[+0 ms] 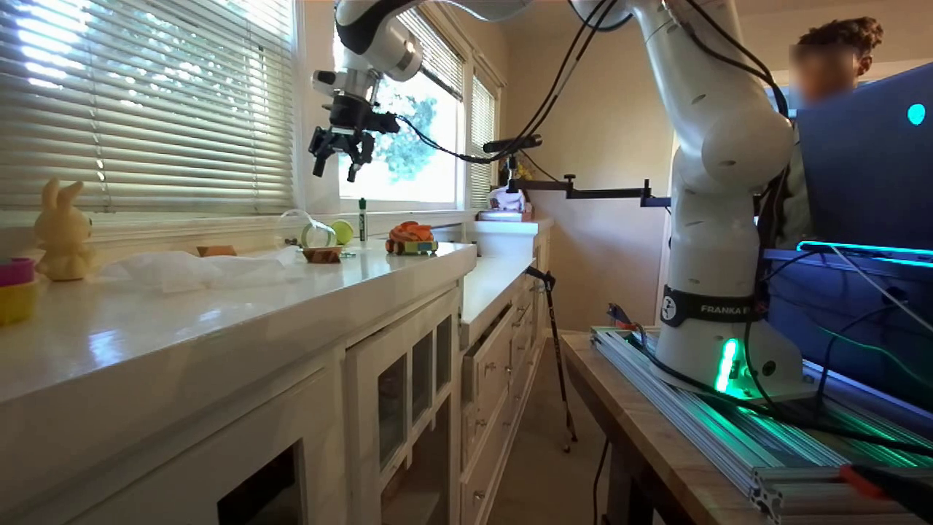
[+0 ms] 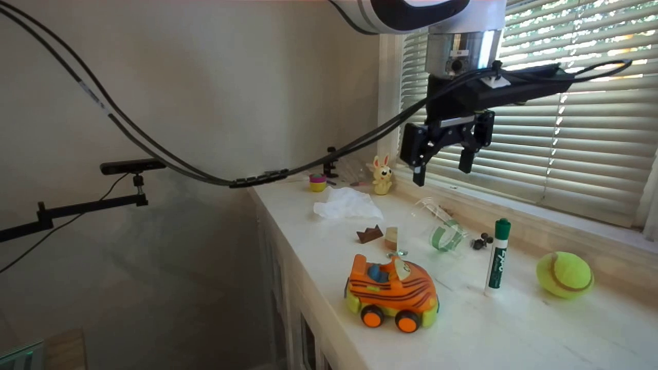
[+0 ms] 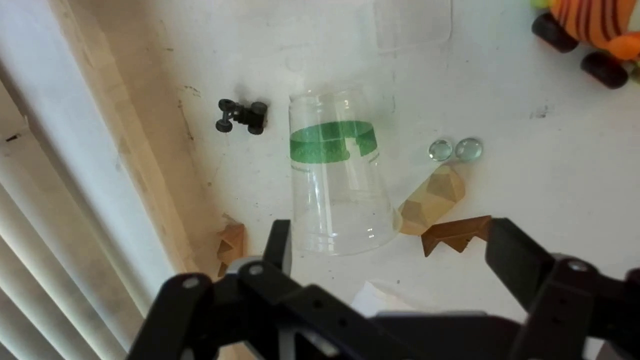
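Observation:
My gripper (image 3: 390,234) stands open above the white counter (image 2: 329,257), with nothing between its fingers. In both exterior views the gripper (image 2: 443,171) hangs well clear of the objects, pointing down. Beneath it, a clear plastic cup (image 3: 335,200) with a green band lies on its side. Touching or close to the cup's rim is a tan faceted block (image 3: 432,200). A brown jagged piece (image 3: 455,232) is partly hidden by the right finger. Two glass beads (image 3: 469,149), a small black wheeled toy (image 3: 243,116) and another brown piece (image 3: 231,245) lie around the cup.
An orange toy car (image 2: 393,293), an upright green marker (image 2: 497,257) and a tennis ball (image 2: 564,275) stand on the counter. Farther along are white crumpled film (image 2: 348,203), a yellow bunny (image 2: 382,177) and a small tub (image 2: 317,183). Window blinds (image 1: 146,109) border the counter.

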`<state>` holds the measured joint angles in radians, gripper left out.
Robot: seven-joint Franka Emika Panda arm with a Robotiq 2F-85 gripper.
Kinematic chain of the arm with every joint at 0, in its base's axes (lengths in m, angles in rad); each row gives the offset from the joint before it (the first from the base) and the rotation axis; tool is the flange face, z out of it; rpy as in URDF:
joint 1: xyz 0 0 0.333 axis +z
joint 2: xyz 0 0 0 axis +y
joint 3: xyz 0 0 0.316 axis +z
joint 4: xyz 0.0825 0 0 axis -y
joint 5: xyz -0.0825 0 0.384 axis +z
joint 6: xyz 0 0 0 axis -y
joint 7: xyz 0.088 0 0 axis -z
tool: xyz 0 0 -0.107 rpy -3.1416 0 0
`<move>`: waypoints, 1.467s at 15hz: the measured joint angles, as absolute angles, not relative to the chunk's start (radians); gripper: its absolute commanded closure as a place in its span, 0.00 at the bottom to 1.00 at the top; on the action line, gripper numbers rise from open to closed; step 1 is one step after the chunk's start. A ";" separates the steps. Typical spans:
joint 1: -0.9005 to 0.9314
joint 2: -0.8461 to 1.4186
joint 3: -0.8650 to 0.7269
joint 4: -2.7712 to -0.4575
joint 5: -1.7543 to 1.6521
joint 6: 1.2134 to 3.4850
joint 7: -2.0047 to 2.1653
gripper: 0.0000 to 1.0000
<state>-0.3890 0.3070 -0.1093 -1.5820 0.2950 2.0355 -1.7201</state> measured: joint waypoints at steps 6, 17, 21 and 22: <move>-0.415 0.343 -0.115 -1.577 0.297 2.015 -1.830 0.00; -0.416 0.420 -0.118 -1.522 0.297 2.015 -1.846 0.00; -0.416 0.421 -0.117 -1.522 0.295 2.015 -1.852 0.00; -0.416 0.422 -0.117 -1.522 0.294 2.015 -1.857 0.00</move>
<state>-0.4157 0.4218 -0.1168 -1.5223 0.2939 2.0148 -1.8573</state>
